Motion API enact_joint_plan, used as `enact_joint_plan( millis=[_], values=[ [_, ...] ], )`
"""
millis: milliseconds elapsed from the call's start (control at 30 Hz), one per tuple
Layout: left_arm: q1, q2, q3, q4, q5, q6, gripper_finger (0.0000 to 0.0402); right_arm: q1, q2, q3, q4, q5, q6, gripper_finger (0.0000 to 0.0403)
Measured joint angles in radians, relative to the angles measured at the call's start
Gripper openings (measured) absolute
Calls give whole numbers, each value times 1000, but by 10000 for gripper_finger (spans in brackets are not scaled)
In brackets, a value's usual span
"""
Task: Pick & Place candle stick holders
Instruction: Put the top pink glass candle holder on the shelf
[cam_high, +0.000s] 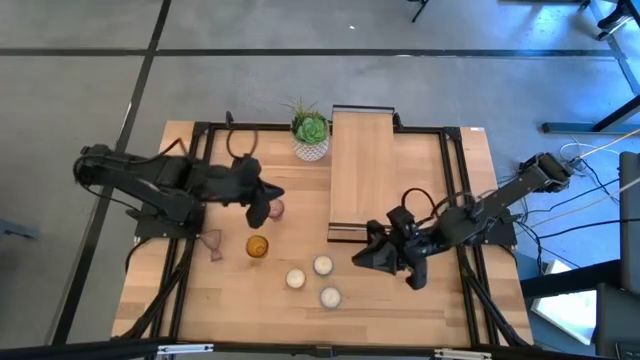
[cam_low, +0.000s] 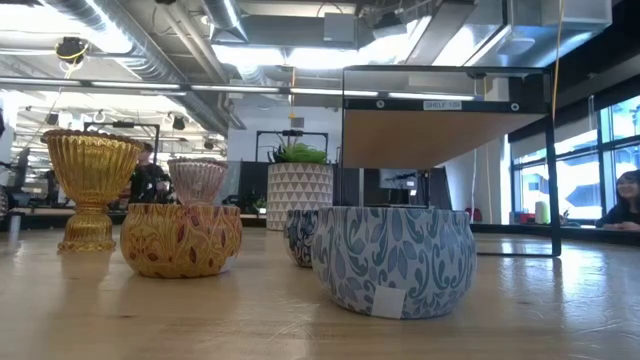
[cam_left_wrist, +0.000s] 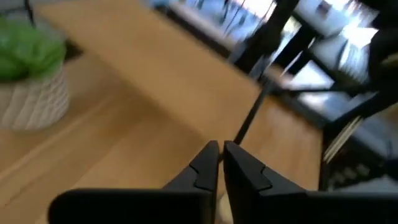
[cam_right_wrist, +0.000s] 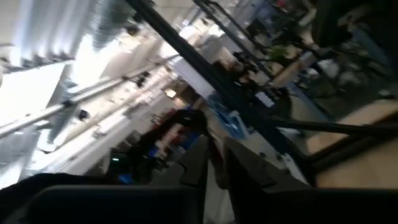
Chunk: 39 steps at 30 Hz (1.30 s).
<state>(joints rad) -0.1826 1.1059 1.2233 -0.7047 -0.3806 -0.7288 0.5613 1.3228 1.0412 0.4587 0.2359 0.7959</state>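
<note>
High view: the left gripper (cam_high: 258, 210) hangs at 9 o'clock of one pink holder (cam_high: 276, 209), probably placed there to work on it. They do not touch. Its wrist view shows the fingers nearly together, a slit only, nothing between. The amber holder (cam_high: 257, 246) stands at 6 o'clock of that gripper. A second pink holder (cam_high: 212, 241), at 8 o'clock, seems to lie on its side and falls outside the low view. The right gripper (cam_high: 362, 258) waits at 3 o'clock of the candles (cam_high: 322, 265), with a narrow gap and empty.
</note>
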Motion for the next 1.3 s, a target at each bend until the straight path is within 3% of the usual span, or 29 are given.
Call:
enact_joint_plan(
  millis=[133,267,467,667,1033,1300],
  values=[
    [114,61,33,-206,137,-16,71,2,0,75,-196,73,0,105],
    [197,129,34,-323,262,-21,113,3,4,105,-253,138,1,146],
    [299,227,34,-434,306,-18,154,4,5,107,-292,164,45,179],
    [398,343,34,-432,407,48,172,4,15,107,-341,208,77,188],
    [468,415,-8,-437,408,166,176,8,36,108,-354,209,133,188],
    [403,389,-92,-404,408,182,175,16,48,108,-371,209,150,188]
  ],
)
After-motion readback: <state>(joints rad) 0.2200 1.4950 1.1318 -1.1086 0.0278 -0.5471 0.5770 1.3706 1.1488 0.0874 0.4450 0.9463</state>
